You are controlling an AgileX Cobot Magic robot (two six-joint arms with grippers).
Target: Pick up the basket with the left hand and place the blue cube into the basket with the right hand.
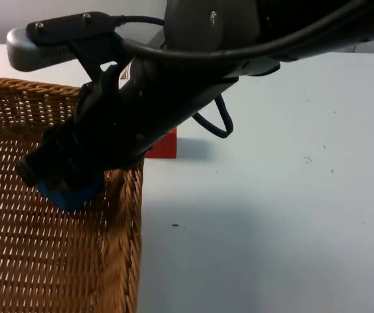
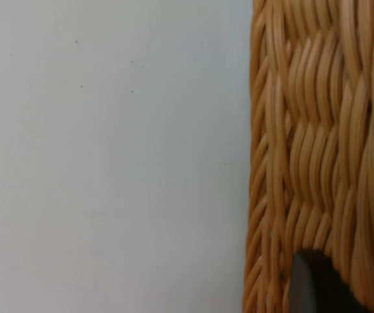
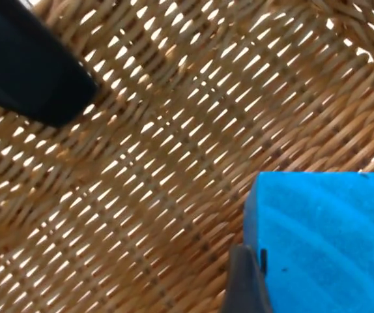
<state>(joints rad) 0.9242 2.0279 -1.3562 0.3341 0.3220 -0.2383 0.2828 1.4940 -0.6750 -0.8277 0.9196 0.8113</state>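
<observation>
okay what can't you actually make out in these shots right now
- Right end effector, top view: the arm hides whether its fingers clamp the blue cube.
- Red block, top view: partly hidden behind the arm.
- Left end effector, left wrist view: one fingertip against the basket; grip unclear.
- Basket, top view: cut off by picture edges.

Woven wicker basket (image 1: 17,261), matt blue cube (image 3: 324,241)

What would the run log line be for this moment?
left gripper: at basket rim | right gripper: over basket, holding blue cube | red cube: on table
</observation>
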